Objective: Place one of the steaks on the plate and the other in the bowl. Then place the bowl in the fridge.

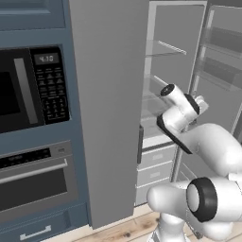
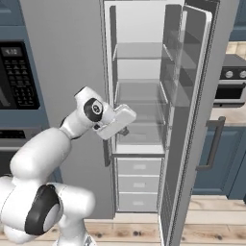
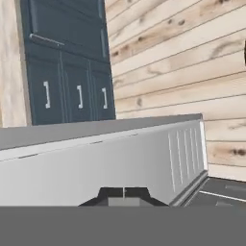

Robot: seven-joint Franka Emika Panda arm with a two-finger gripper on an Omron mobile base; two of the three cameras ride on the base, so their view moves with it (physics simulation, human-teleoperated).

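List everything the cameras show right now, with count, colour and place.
fridge: one, grey, right door open, shelves and drawers showing
fridge door: one, grey, swung open to the right
microwave: one, black, left of fridge
oven: one, black and grey, below microwave
cabinets: dark blue, on wood floor
stove: one, right edge
arm: one, white
end effector: fingertips together, at the fridge opening

This is a home kitchen. The tall grey metallic fridge [image 2: 72,57] stands with one door open, showing its shelves. Left of the fridge are a black built-in microwave [image 1: 33,87] and oven [image 1: 35,182] in dark blue cabinets [image 1: 28,14]; below it, a light wooden plank floor [image 2: 211,228].
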